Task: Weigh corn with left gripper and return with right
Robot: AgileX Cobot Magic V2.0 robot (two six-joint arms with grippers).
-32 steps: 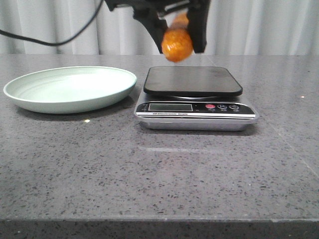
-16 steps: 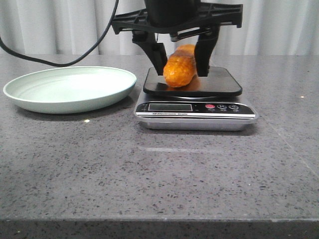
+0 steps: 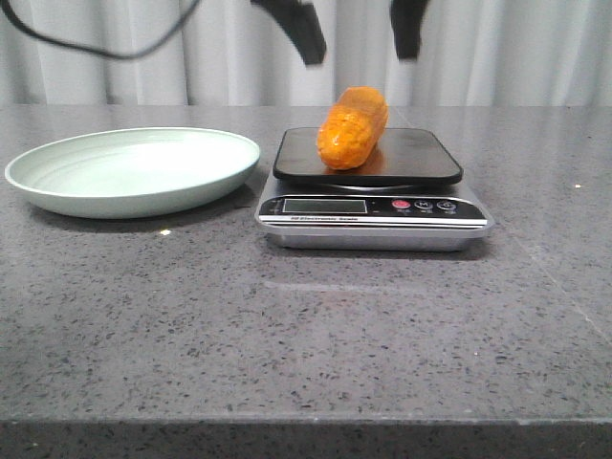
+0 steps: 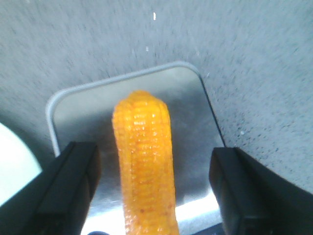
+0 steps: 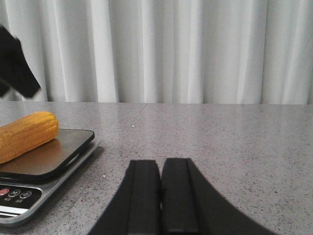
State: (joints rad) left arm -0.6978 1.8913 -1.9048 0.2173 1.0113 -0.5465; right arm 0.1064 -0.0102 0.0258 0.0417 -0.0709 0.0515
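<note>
Corn (image 3: 353, 127) is seen lying on its side on the black platform of the kitchen scale (image 3: 373, 206), long axis running front to back, near end toward the camera. No contact with either arm is observed. Cob judged light and rigid; the glossy, plastic-looking skin is judged slippery, though the bumpy kernel rows should give some bite. Being rounded, it may roll if nudged sideways. Best hold judged to be across the mid-length, fingers closing on the two long flanks, approached from above.

Left pincer (image 3: 356, 33) is recorded above the corn, fingers spread wide and clear of it; in the left wrist view both fingers (image 4: 66, 188) flank the cob with open gaps on each side.

Right pincer (image 5: 160, 200) is recorded low over the counter (image 3: 306, 335), off to the scale's right, fingers pressed together and holding nothing.

Pale green plate (image 3: 134, 170) stands just left of the scale, unoccupied. Scale display is too small to be read.
</note>
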